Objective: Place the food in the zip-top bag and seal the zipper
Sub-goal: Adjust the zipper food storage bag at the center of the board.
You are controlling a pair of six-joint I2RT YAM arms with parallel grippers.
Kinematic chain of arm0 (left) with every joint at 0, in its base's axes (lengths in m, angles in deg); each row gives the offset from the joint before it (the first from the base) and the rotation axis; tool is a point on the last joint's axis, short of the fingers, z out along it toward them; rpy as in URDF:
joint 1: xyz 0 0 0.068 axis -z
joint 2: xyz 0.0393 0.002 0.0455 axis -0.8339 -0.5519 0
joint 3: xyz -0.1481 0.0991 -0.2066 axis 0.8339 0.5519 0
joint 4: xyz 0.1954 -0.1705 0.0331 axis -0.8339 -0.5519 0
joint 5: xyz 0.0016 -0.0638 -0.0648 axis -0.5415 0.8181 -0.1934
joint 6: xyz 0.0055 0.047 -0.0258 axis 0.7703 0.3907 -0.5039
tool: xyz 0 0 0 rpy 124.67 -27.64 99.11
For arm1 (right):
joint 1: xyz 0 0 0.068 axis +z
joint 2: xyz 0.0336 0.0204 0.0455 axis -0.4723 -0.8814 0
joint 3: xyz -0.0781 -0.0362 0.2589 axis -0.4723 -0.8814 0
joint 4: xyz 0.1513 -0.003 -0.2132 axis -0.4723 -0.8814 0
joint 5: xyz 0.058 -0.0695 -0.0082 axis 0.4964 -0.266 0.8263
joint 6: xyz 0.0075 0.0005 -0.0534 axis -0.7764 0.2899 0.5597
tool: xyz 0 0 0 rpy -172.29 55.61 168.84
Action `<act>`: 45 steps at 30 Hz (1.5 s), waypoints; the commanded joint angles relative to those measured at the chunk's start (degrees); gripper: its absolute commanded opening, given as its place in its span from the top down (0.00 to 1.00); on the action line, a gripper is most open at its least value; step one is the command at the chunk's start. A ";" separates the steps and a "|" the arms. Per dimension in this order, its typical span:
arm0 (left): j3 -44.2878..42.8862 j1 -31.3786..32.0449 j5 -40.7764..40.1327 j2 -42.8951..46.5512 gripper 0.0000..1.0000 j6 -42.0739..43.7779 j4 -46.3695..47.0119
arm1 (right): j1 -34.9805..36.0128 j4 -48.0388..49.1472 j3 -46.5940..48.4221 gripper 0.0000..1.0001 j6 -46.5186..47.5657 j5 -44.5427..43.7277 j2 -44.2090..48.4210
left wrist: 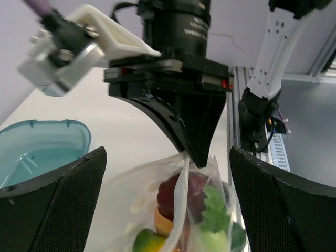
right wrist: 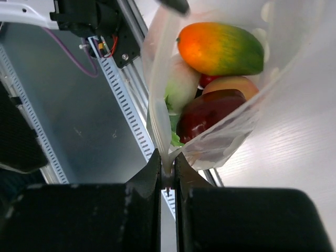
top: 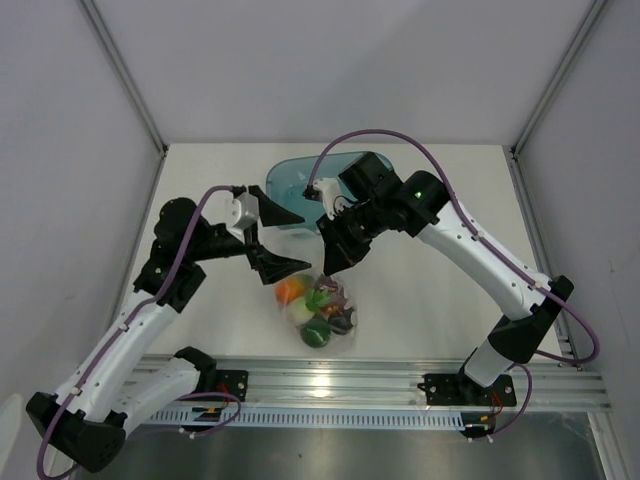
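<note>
The zip-top bag (top: 322, 308) lies near the table's front edge, holding the food: an orange-green fruit (right wrist: 220, 47), a dark red one (right wrist: 210, 113), a peach one and green ones. My right gripper (top: 329, 268) is shut on the bag's top edge, where the zipper (right wrist: 159, 113) runs, and holds it up. In the right wrist view the jaws (right wrist: 167, 172) pinch the thin plastic strip. My left gripper (top: 305, 240) is open and empty, just left of the right gripper. In the left wrist view its fingers (left wrist: 58, 202) stand wide either side of the bag (left wrist: 131, 205).
A teal translucent tub (top: 296, 183) stands behind the grippers; it also shows in the left wrist view (left wrist: 37, 149). A metal rail (top: 380, 385) runs along the table's front edge. Enclosure walls rise left, right and behind.
</note>
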 commanded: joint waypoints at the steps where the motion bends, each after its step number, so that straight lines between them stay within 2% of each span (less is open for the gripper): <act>1: 2.77 2.93 0.95 0.77 0.01 6.26 6.08 | -0.39 -1.67 2.30 1.00 -0.19 3.17 2.09; 5: 4.27 4.95 1.55 -0.98 0.01 10.56 7.14 | -0.48 -1.24 0.64 1.00 -0.63 2.99 2.79; 6: 2.18 5.47 1.73 -1.42 0.00 11.18 6.97 | -0.56 -1.06 0.37 1.00 -0.90 3.08 2.97; 7: 5.03 5.57 2.08 -2.64 0.01 12.06 6.96 | -0.48 -0.97 0.28 1.00 -0.98 3.25 2.88; 15: 5.41 6.36 9.54 -8.53 0.01 10.66 10.65 | -0.65 -0.53 -0.25 1.00 -1.07 5.01 3.06; 20: 6.90 6.89 8.94 -10.30 0.01 10.66 11.09 | -1.35 -0.44 -0.25 1.00 -0.55 5.98 3.05; 22: 7.08 6.89 8.50 -11.00 0.01 11.18 10.31 | -1.62 -0.36 -0.42 1.00 -0.55 6.42 3.14; 24: 4.81 6.89 7.89 -12.57 0.02 12.24 5.40 | -1.79 0.08 -1.47 1.00 -0.28 6.42 3.58; 26: 3.66 6.89 7.27 -13.28 0.15 13.30 -0.29 | -2.32 0.34 -2.87 1.00 -0.11 6.15 3.93; 27: 2.70 6.89 6.92 -13.63 0.25 13.65 -1.64 | -2.49 0.87 -3.32 1.00 -0.11 6.24 4.28; 29: 2.25 6.89 4.82 -13.90 0.35 13.65 -4.62 | -3.11 1.66 -4.63 1.00 -0.37 6.33 4.81; 30: 1.90 6.89 3.76 -13.90 0.43 13.56 -5.68 | -3.11 1.92 -5.08 1.00 -0.37 6.16 5.25; 32: 1.29 6.80 0.69 -13.81 0.50 13.47 -8.57 | -3.46 2.71 -6.65 1.00 -0.46 5.63 5.78; 33: 1.11 6.80 -0.19 -13.73 0.58 13.47 -9.55 | -3.72 2.98 -7.19 1.00 -0.55 5.54 6.04; 38: 0.93 6.89 -6.60 -12.59 0.83 12.51 -13.34 | -4.34 5.44 -10.17 1.00 -0.90 5.10 7.36; 41: 0.23 6.89 -8.28 -12.41 0.91 11.11 -14.83 | -4.43 7.19 -11.58 1.00 -1.60 4.05 7.45; 43: -0.65 6.89 -8.11 -12.67 0.94 10.05 -16.84 | -4.52 8.34 -12.81 0.91 -2.56 2.65 7.54; 44: -1.26 6.89 -8.11 -12.93 0.99 9.52 -17.20 | -4.52 9.74 -13.43 0.77 -3.09 1.94 7.63; 45: -1.79 6.89 -9.42 -13.02 0.99 7.69 -17.64 | -4.69 10.71 -14.13 0.70 -3.88 0.11 7.89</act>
